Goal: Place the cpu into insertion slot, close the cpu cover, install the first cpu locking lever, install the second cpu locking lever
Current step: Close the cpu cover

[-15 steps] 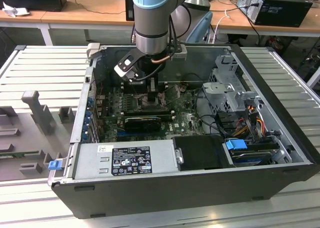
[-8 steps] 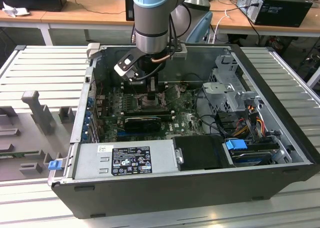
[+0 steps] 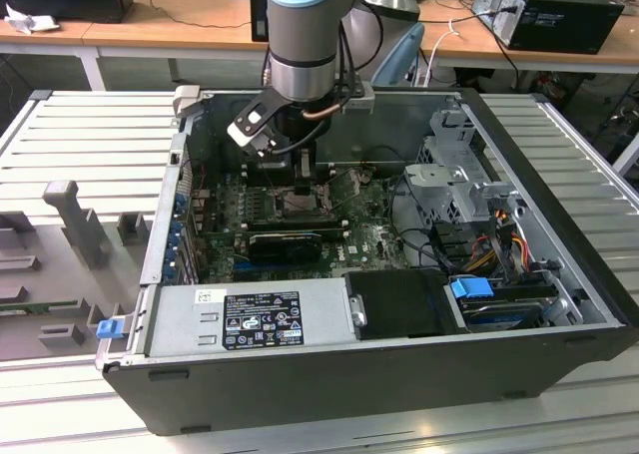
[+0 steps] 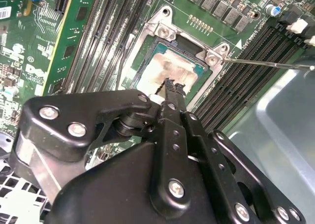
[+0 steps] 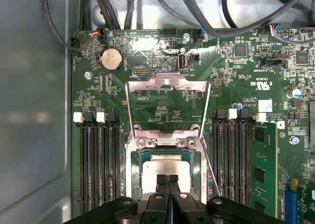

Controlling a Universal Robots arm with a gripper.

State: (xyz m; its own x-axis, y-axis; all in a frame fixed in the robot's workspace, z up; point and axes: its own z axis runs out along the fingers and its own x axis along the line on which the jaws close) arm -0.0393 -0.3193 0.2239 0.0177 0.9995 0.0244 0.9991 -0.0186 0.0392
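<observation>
The cpu (image 5: pixel 165 166) lies flat in the insertion slot (image 5: pixel 132 171), its tan-silver face (image 4: pixel 165 69) up. The cpu cover (image 5: pixel 167 82) stands open, swung back from the socket on its hinge. One thin metal locking lever (image 5: pixel 210 169) stands free beside the socket and shows as a long rod (image 4: pixel 268 64) in the second wrist view. My gripper (image 5: pixel 167 178) is shut with nothing between its fingers, its tips (image 4: pixel 170 83) right over the chip's near edge. In the exterior view the gripper (image 3: pixel 300 180) reaches down into the open computer case.
Black ribbed memory slots (image 5: pixel 98 165) flank the socket on both sides (image 5: pixel 234 160). Cables (image 5: pixel 206 17) run along the board's edge. The case wall (image 3: pixel 170 205), power supply (image 3: pixel 250 319) and drive cage (image 3: pixel 459 185) box in the board. A green card (image 4: pixel 74 42) stands close by.
</observation>
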